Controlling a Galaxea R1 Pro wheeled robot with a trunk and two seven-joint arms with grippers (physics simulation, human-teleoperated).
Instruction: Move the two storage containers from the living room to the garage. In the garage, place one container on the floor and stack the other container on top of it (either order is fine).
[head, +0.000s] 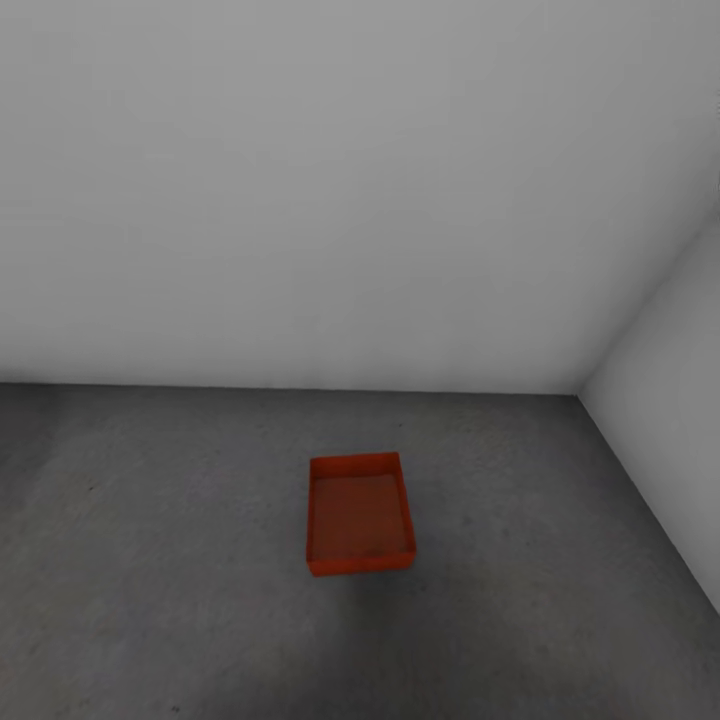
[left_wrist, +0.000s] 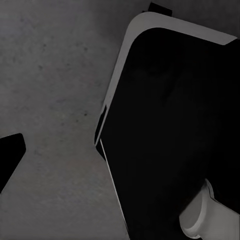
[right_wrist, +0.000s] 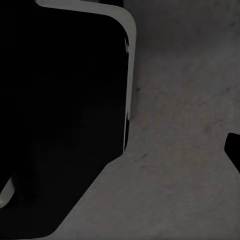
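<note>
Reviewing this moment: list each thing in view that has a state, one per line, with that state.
storage container: upright on the grey floor, open top up, empty, nothing stacked on it, near the corner of the white walls.
left gripper: a dark fingertip shows over the floor beside the robot's black base; open or shut cannot be told.
right gripper: a dark fingertip shows over the floor; open or shut cannot be told.

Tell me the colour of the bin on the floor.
Orange-red all over, walls and inside alike; the bin shows best in the head view, on the dark grey floor.
</note>
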